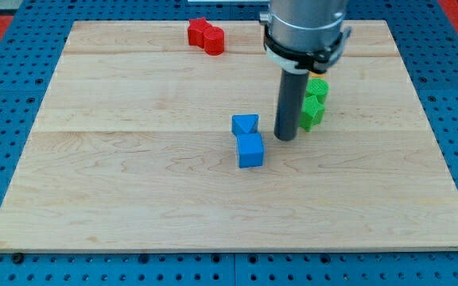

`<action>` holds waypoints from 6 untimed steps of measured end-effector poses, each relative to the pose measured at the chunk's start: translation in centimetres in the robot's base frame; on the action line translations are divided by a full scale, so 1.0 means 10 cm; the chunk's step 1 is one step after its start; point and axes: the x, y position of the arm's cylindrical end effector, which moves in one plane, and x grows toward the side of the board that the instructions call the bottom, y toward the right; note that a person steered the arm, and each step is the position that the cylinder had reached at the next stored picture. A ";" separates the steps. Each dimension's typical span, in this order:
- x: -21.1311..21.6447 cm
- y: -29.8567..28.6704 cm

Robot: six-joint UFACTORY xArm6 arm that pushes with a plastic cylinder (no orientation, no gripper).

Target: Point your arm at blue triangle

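Observation:
The blue triangle [245, 124] lies near the middle of the wooden board [133, 159]. A blue cube [250, 150] touches it just below. My tip [285, 138] stands just to the right of the blue triangle, with a small gap between them, and up and right of the blue cube. The rod hangs from the arm's grey body [304, 28] at the view's top.
A green block [315, 103] sits just right of the rod, partly hidden behind it. A red block [206, 36] lies near the board's top edge. The board rests on a blue perforated table [6, 95].

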 end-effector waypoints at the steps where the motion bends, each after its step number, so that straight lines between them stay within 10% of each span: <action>1: -0.02 0.27; 6: -0.33 -0.02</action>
